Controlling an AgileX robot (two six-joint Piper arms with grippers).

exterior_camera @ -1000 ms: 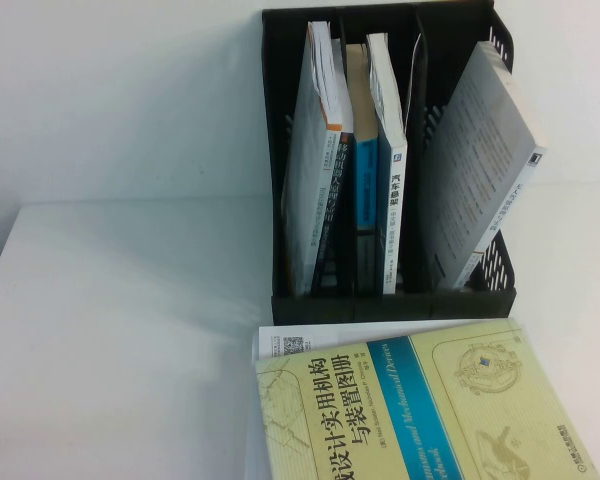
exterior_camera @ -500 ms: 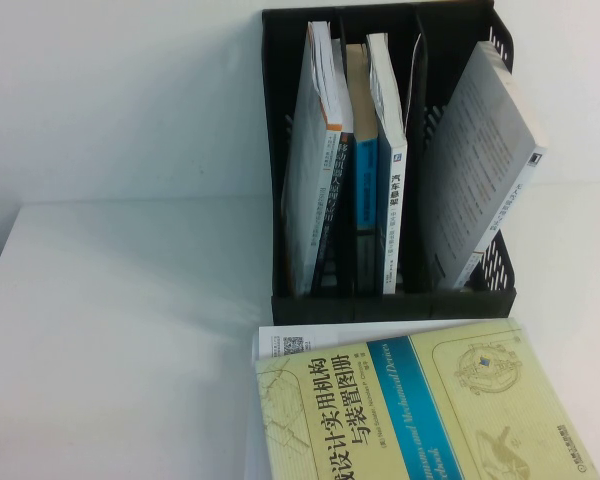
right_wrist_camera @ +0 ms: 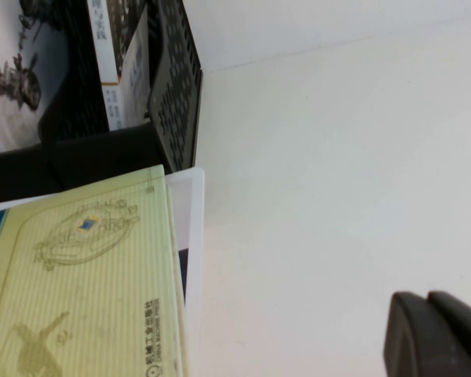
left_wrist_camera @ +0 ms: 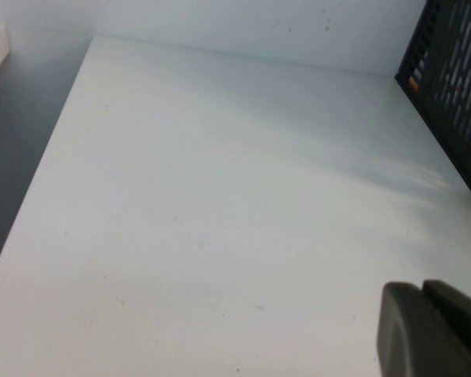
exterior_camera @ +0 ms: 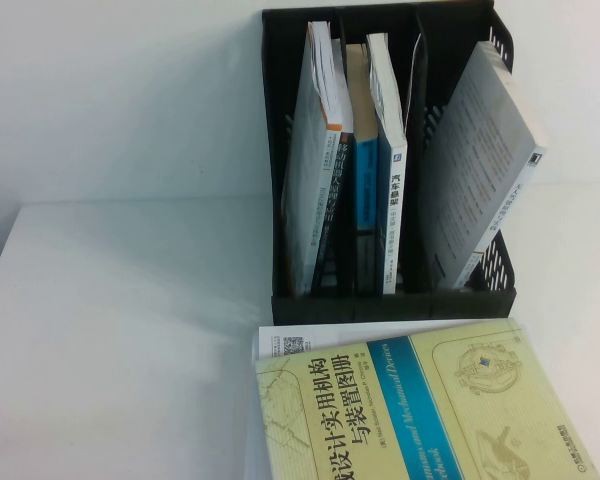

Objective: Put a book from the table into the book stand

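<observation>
- Large pale yellow-green book [exterior_camera: 420, 410] with blue band and dark Chinese title characters: lies flat on the plain white tabletop [exterior_camera: 120, 330], just in front of the stand, running off the near edge of the high view. It rests on top of a white book or sheet [exterior_camera: 280, 340] whose corner with a QR code sticks out from under it.
- Black plastic three-compartment file holder [exterior_camera: 390, 300] with perforated sides: upright at the back of the table. Robot's-left compartment holds two upright books [exterior_camera: 315, 160]; middle holds upright books, one with a blue spine [exterior_camera: 392, 200]; robot's-right compartment holds a grey-covered book [exterior_camera: 480, 160] leaning against its outer wall.
- Left gripper [left_wrist_camera: 436, 330]: only a dark finger tip shows in its wrist view, above bare table, the stand's perforated side well off ahead of it. Nothing visibly held. How far the jaws stand apart: cannot tell.
- Right gripper [right_wrist_camera: 439, 334]: dark finger tip above bare table, the yellow-green book off to one side, apart from the jaws, no contact. Jaw opening: cannot tell.
- Neither gripper appears in the high view.
</observation>
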